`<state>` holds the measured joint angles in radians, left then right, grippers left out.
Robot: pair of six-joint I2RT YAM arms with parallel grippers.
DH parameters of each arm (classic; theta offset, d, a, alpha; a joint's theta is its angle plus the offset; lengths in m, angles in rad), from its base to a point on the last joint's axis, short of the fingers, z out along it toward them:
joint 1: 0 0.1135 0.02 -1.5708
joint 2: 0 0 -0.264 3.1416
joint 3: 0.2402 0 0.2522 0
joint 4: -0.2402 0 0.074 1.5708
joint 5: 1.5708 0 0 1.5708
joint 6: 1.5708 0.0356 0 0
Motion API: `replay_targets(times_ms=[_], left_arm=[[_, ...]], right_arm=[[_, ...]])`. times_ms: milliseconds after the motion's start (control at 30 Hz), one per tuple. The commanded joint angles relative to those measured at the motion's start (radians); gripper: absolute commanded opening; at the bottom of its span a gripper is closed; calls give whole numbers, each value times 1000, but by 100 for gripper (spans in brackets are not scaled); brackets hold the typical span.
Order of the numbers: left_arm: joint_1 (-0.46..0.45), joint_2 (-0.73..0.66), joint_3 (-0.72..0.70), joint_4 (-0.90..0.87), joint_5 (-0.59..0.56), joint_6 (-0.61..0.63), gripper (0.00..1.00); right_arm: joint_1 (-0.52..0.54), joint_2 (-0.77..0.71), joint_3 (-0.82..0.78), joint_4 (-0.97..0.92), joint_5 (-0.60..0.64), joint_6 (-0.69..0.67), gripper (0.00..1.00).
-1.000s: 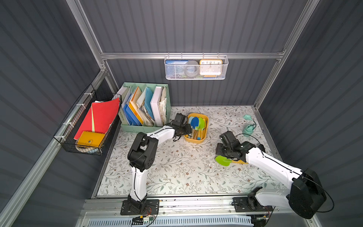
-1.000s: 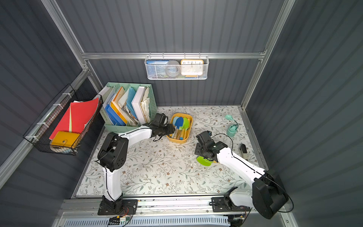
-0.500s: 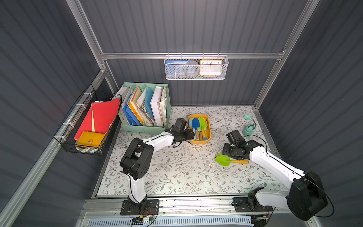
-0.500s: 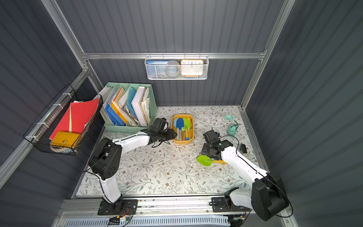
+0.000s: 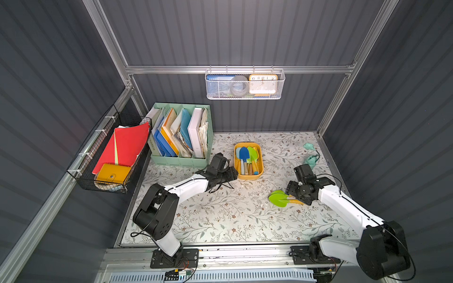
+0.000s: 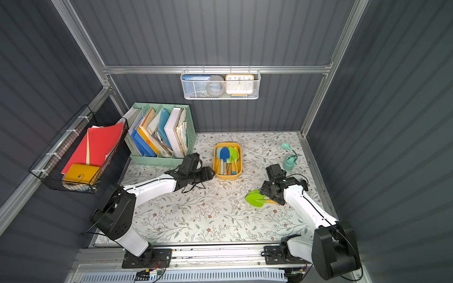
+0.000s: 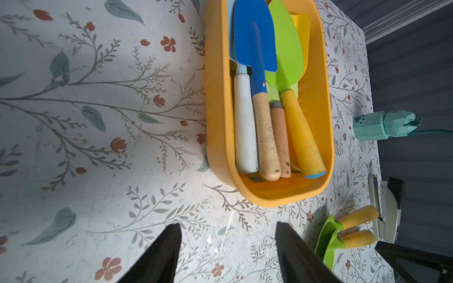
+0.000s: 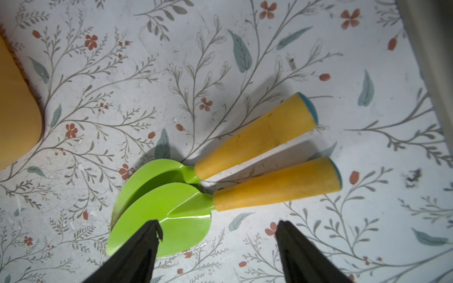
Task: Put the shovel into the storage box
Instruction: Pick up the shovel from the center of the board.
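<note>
The floral bench (image 5: pixel 220 220) carries a mint-green file organizer (image 5: pixel 181 161) packed with folders in its back left corner. The left arm reaches over the bench from the front left. The left gripper (image 7: pixel 228 227) hangs low just beside the front end of the storage box (image 5: pixel 248 177), its jaws parted with only bare bench between them. The right arm comes in from the front right. The right gripper (image 8: pixel 218 224) hovers over two green shovels (image 5: pixel 278 199), its jaws spread wide and grasping nothing, one fingertip (image 8: pixel 153 230) over the nearer blade. The yellow-orange box sits toward the back edge, near the middle and right of the organizer. It holds a blue shovel (image 7: pixel 255 36), a green one (image 7: pixel 286 49) and other tools lying lengthwise. The two shovels outside lie flat on the bench between the box and the right edge, apart from the box, with their blades overlapped and their yellow handles (image 8: pixel 277 187) splayed. A small teal desk lamp (image 5: pixel 310 160) stands near the right edge, toward the back.
</note>
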<state>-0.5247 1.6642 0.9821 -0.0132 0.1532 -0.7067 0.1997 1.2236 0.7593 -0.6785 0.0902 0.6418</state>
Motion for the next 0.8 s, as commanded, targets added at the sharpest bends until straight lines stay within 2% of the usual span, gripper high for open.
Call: replay_targets(times_ms=[0, 300, 767], left_arm=[[-1, -34, -30, 23, -4, -29, 67], [-6, -25, -57, 52, 2, -54, 67], [-20, 8, -81, 91, 9, -79, 67]], right_arm=[[-29, 12, -19, 26, -33, -35, 81], [-97, 71, -46, 112, -103, -75, 80], [-121, 126, -65, 166, -133, -94, 78]])
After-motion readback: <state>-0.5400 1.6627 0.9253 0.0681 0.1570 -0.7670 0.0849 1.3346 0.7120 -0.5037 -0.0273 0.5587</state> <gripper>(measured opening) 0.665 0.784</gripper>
